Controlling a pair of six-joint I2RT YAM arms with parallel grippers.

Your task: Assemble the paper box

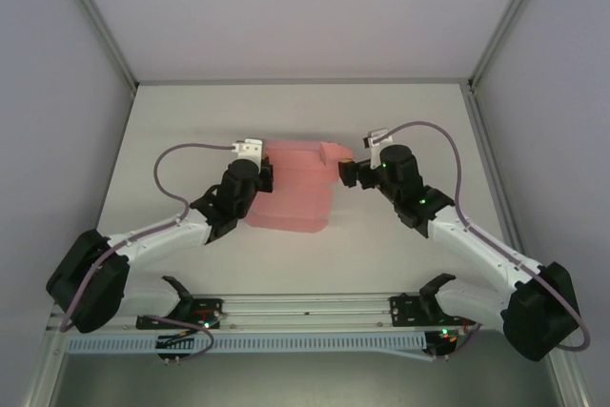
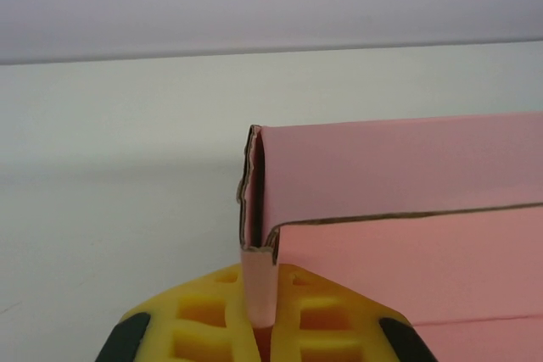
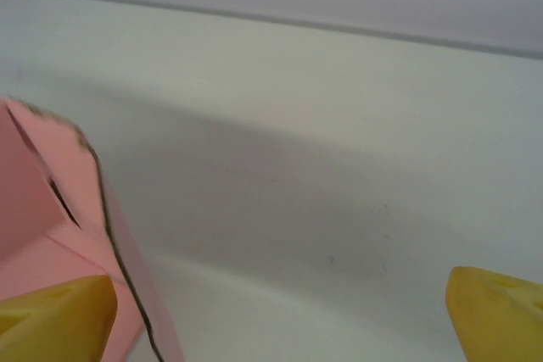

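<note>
Pink thin-card paper box point(image 1: 295, 193) lies mid white table point(image 1: 400, 111), between arms. Partly folded: back wall up, box still open, right-end flap point(image 1: 334, 152) loose. Left end effector point(image 2: 261, 315) pinches short tab point(image 2: 259, 281) at box's left end, yellow fingers point(image 2: 195, 324) pressed on card. Right end effector point(image 3: 276, 315) spread wide at box's right end, one finger beside card, contact unclear. Step, judged: closing ends. Next: left steadies box, right pushes flap inward and tucks.

paper box point(image 1: 295, 195) on table point(image 1: 410, 121), left fingers point(image 2: 208, 324) on its left edge, right fingers point(image 3: 51, 320) at its right
</note>
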